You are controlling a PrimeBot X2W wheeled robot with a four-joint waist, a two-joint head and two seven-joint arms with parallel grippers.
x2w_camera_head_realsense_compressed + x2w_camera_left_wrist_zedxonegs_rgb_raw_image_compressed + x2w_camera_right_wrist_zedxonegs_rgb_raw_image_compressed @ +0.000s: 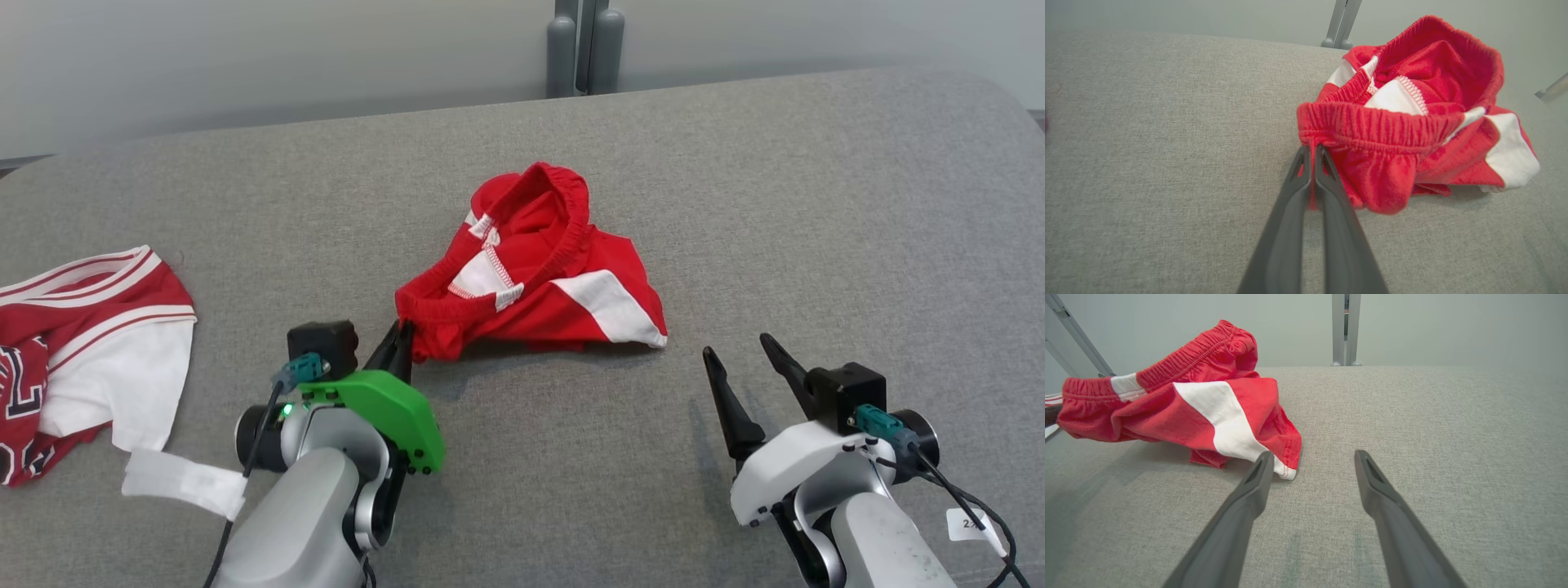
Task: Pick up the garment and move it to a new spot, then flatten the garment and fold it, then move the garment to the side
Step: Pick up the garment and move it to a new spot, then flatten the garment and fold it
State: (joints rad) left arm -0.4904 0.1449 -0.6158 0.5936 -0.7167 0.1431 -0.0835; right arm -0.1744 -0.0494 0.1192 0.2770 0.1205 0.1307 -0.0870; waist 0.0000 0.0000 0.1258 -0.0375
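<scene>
Pinching the near-left waistband corner of the crumpled red-and-white fabric shorts [539, 269], the left pincer [402, 339] is clamped tight on the cloth, which sits heaped mid-way across the grey fabric-covered tabletop [816, 204]. The right pincer [737, 345] stands wide and empty, just beside the shorts' white-striped hem corner. A red-and-white jersey [90, 327] lies well apart at the left edge.

1 counter [816, 204] carries 2 garments: 1 pair of red shorts [539, 269] and, left of them, 1 red-and-white jersey [90, 335]. 2 claws: left claw [402, 331], right claw [737, 343].
</scene>
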